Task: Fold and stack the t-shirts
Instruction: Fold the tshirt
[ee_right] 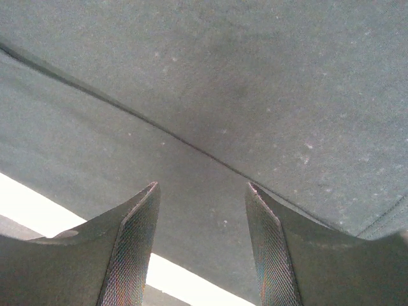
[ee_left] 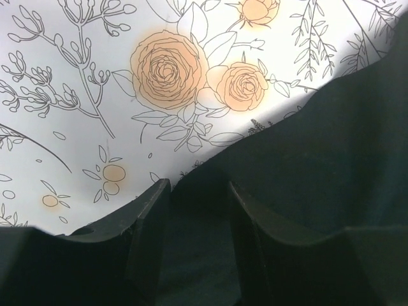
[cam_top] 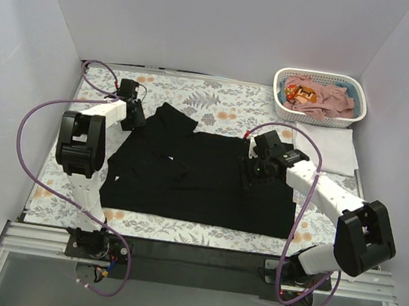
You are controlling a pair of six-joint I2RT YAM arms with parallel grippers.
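Lying flat on a floral-print cloth (cam_top: 220, 98), a large black fabric t-shirt (cam_top: 200, 187) fills the overhead view. The wrist cameras show the fingers: the left gripper (ee_left: 197, 186) parted astride the shirt's edge, the right gripper (ee_right: 203, 186) spread open over plain fabric.

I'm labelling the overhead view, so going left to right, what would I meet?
Left arm → black t-shirt → white basket
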